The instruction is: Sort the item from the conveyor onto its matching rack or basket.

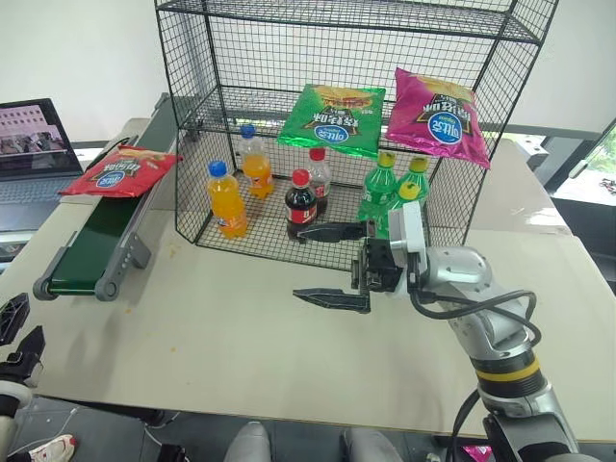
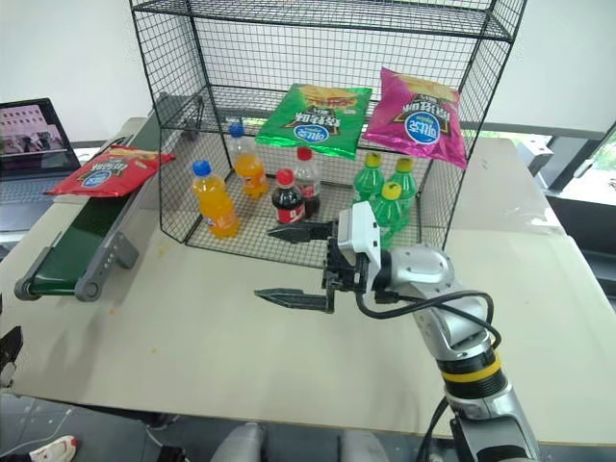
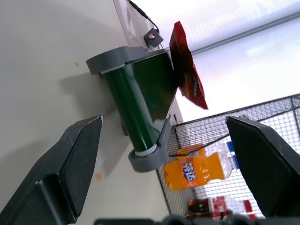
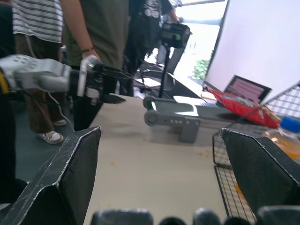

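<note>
we take the black wire rack [image 1: 346, 125] as our landmark. to its left, the red chip bag [image 1: 120, 173] lies on the dark green conveyor belt [image 1: 91, 245], about midway along the belt; one edge of the bag overhangs the belt toward the rack. in the left wrist view the bag is seen edge-on, so its logo cannot be read there. the laptop [image 1: 34, 140] further left is cut off by the frame edge.

in front of the rack, the right gripper [image 1: 332, 265] hangs over the bare tabletop [image 1: 212, 327] with its jaws spread wide and nothing between them, fingers pointing toward the conveyor. its upper finger overlaps the rack's lower front edge, partly hiding the cola bottle [image 1: 301, 204].

the left gripper [image 4: 110, 84] is off the table's near-left corner, well apart from the rack and short of the conveyor; its jaws are parted and empty (the head view catches just its tips).

the tabletop between the conveyor's near roller [image 3: 140, 136] and the rack's front is open. people stand beyond the table edge, cut off at the chest.
</note>
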